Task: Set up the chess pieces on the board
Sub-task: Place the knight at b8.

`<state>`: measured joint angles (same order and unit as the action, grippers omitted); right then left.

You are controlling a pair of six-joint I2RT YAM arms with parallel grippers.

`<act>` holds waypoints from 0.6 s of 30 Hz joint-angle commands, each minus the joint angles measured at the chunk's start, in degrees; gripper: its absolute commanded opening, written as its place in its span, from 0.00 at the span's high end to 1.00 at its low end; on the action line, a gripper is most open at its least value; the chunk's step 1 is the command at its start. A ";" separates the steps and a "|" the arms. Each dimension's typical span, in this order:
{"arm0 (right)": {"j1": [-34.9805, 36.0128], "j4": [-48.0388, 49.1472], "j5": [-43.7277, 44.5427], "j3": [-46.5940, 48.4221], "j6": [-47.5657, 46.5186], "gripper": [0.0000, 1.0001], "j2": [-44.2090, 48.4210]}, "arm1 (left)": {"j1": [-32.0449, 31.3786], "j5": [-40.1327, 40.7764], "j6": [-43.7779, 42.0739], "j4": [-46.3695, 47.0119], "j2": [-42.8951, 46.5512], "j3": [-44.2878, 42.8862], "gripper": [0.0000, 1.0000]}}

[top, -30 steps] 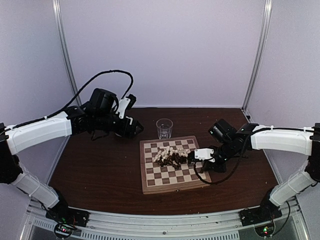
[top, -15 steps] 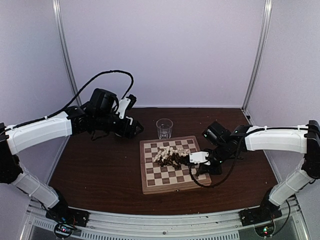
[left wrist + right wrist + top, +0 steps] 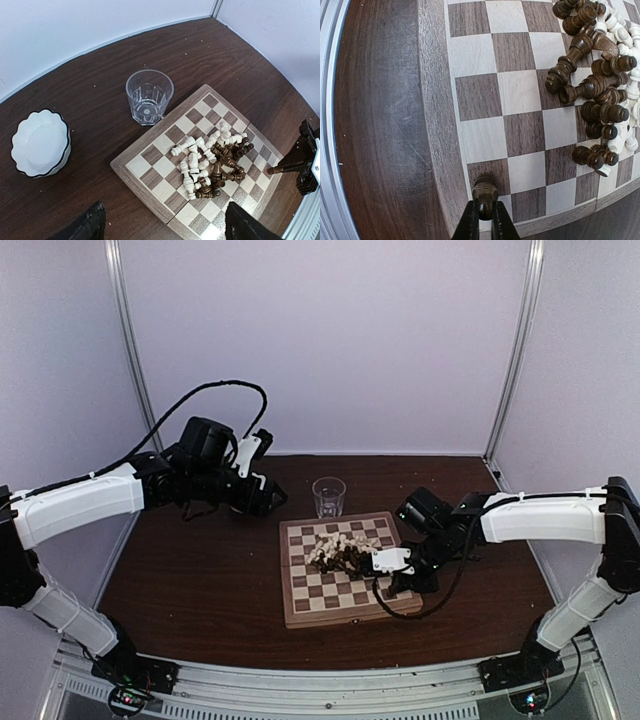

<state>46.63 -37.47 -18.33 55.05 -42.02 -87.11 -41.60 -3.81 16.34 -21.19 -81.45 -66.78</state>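
Right hand (image 3: 485, 214) is pinched shut on one small dark brown chess piece (image 3: 485, 191), held between its two fingers. Just under this hand is the square light-wood board with brown and cream squares (image 3: 437, 125). The piece hangs over a square in the row right by the pale rim, near a corner. I cannot tell if its foot touches the wood. Farther out in front of the hand, in the middle of the board, lies the heap of dark and cream-white chess pieces (image 3: 597, 95). They are all tipped over and mixed up, well apart from the held one. Left hand (image 3: 272, 498) is far off on the other side, above the dark brown surface (image 3: 90, 75), with its fingers spread wide and nothing in them. Below it are a clear drinking glass (image 3: 149, 96), just beside the board, and a white wavy-edged bowl (image 3: 40, 142). I think the job has only just begun. No piece stands in a row yet, and the whole heap is left to sort and stand up.
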 commanded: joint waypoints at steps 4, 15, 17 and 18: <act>0.48 1.00 1.28 1.11 -0.08 0.97 -0.86 | 0.12 -0.01 -0.95 0.63 -0.27 -1.61 0.18; 0.48 1.57 2.20 0.85 0.41 0.86 -0.82 | 0.12 -0.18 -0.96 0.55 -0.35 -1.68 0.18; 0.48 1.35 2.07 0.81 0.47 0.82 -0.49 | 0.12 -0.21 -0.96 0.57 -0.36 -1.68 0.18; 0.50 1.38 1.99 0.65 0.53 0.80 -0.29 | 0.13 -0.27 -0.96 0.57 -0.33 -1.76 0.18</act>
<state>46.65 -36.53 -17.30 55.05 -41.95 -87.57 -41.60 -3.84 16.32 -21.28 -81.43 -66.81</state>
